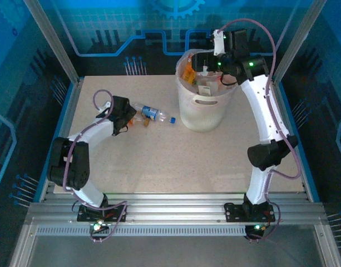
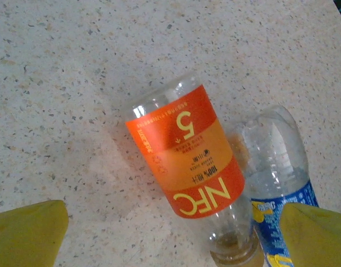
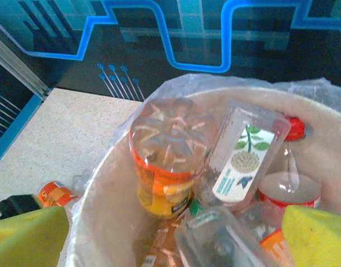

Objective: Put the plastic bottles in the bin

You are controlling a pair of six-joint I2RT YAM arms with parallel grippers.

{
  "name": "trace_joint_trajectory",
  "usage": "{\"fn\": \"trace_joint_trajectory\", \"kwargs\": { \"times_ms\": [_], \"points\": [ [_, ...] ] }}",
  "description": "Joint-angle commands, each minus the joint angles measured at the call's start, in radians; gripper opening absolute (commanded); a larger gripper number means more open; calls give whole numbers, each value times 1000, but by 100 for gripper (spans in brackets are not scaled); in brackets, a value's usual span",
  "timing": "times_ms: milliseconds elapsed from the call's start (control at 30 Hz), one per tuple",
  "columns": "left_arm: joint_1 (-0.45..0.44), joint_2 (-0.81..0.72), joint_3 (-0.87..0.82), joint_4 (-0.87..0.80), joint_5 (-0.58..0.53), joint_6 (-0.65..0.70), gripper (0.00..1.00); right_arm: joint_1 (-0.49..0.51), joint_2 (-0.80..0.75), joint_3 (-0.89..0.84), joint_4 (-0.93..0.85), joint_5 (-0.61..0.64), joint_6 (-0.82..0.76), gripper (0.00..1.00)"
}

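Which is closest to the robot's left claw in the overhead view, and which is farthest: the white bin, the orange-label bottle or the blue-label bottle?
1. The orange-label bottle, lying on the table right at the left gripper.
2. The blue-label bottle, lying just beyond it to the right.
3. The bin, farther right, toward the back of the table.

I see a beige speckled tabletop (image 1: 159, 161) with blue trim (image 1: 58, 139) along its sides. The back wall (image 1: 103, 28) is dark blue with bright circuit-line and gear graphics. 2 aluminium posts (image 1: 53, 41) stand at the far corners, and ribbed aluminium rails (image 1: 176, 214) run across the near edge. Light is even and bluish.
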Motion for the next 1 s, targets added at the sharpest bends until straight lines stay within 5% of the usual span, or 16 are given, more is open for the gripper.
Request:
{"fn": "trace_joint_trajectory", "kwargs": {
  "times_ms": [0, 500, 967],
  "points": [
    [26, 38, 42, 0, 33, -45, 99, 18, -94, -65, 15, 5, 20, 100],
    [78, 221, 161, 6, 109, -55, 98, 44, -207, -242, 81, 45, 16, 100],
    [83, 237, 100, 27, 108, -80, 76, 48, -283, -361, 128, 38, 54, 100]
  ]
}}
